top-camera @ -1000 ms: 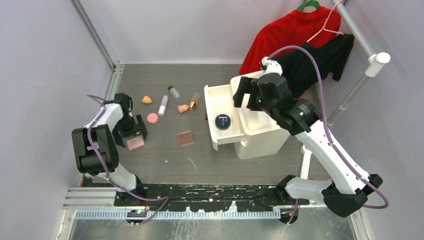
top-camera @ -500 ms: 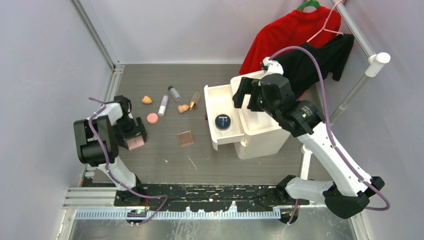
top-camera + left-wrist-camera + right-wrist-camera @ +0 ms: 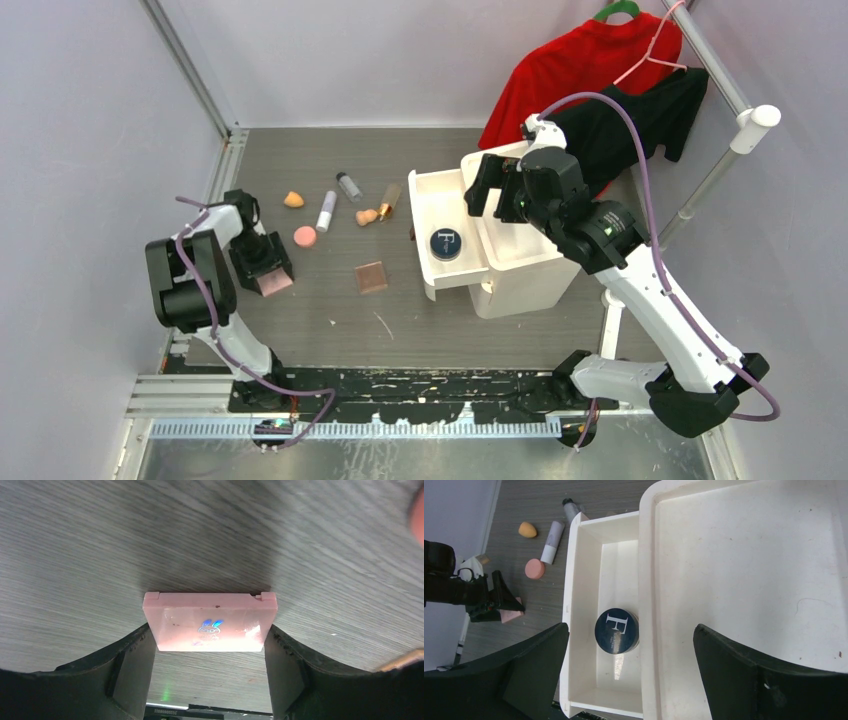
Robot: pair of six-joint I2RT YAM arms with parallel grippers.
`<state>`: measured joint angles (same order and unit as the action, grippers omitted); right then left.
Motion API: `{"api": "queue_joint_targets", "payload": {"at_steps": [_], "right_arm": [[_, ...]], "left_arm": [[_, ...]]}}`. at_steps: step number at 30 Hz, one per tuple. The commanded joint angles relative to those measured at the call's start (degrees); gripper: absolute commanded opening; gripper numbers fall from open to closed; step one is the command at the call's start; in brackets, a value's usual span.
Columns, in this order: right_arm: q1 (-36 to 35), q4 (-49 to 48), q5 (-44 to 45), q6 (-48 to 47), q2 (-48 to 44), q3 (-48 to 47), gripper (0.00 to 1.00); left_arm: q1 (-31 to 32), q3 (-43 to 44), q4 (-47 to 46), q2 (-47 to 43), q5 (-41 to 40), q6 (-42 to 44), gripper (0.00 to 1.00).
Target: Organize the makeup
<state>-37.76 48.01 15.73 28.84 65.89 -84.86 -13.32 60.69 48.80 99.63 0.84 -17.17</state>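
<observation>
Loose on the grey counter point(image 3: 330, 320), seven items: two orange sponges point(image 3: 293, 199) point(image 3: 367, 215), one pink round sponge point(image 3: 305, 236), one white tube point(image 3: 326, 211), one clear vial point(image 3: 348, 186), one gold-brown bottle point(image 3: 389, 200) and one brown square palette point(image 3: 371, 277).

One pink square palette point(image 3: 210, 622) lies between the left pincer point(image 3: 207, 630) jaws, which sit close at its sides; whether it is clamped cannot be told.

One round navy compact point(image 3: 446, 243) sits in the white open drawer point(image 3: 416, 215). The right pincer point(image 3: 492, 190) is above it, jaws apart and holding nothing.

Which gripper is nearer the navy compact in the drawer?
Right. The right gripper hovers just beyond the navy compact, above the white drawer unit; the left gripper is far to its left, jaws astride a pink palette.
</observation>
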Motion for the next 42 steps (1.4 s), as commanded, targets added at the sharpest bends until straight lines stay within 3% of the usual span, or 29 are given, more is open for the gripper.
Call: {"api": "queue_joint_targets", "payload": {"at_steps": [1,8,13,23,34,36,42], "right_arm": [[-0.1,-1.9,0.3,0.0,-0.7,-1.1,1.00],[-0.1,0.1,1.9,0.3,-0.2,-3.1,1.00],[-0.1,0.5,5.6,-0.1,0.3,-4.9,1.00],[-0.1,0.7,14.0,2.6,-3.3,-5.7,1.00],[-0.1,5.1,17.7,4.4,-4.6,-7.5,1.00],[0.0,5.0,17.5,4.8,-4.7,-7.2,1.00],[-0.1,4.7,16.4,5.4,-3.6,-7.0,1.00]], "left_arm": [[0.0,1.1,-3.1,-5.7,6.1,0.0,0.49],[8.9,10.6,4.1,-18.5,4.4,-1.4,0.46],[22.3,22.5,7.9,-20.6,2.3,-4.9,0.45],[48.9,50.6,10.1,-7.3,0.2,-5.3,0.44],[56.0,58.2,7.0,4.3,3.3,-2.5,0.45],[56.4,58.3,6.8,4.6,3.7,-2.1,0.49],[56.6,58.2,6.2,3.8,4.2,-1.7,0.88]]}}
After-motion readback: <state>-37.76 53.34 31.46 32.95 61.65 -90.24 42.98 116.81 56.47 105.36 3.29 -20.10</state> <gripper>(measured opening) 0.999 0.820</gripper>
